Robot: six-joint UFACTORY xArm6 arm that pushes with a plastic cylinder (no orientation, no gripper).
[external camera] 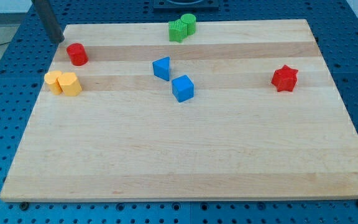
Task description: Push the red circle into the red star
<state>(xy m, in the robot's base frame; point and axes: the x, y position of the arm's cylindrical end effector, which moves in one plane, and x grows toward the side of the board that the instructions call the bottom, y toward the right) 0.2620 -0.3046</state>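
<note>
My tip (pixel 59 40) sits at the board's (pixel 185 168) top-left corner, just up and left of the red circle (pixel 77 54), w/ a small gap, not touching. It's a bare rod, no jaws, nothing held. Red star (pixel 284 78) is far off near the view's right edge, well apart from the circle. Btw them: blue triangle-ish block (pixel 161 68) and blue cube (pixel 183 88), close together. Two yellow blocks (pixel 63 83) touch just below the circle. Two green blocks (pixel 183 27) touch at top edge.
</note>
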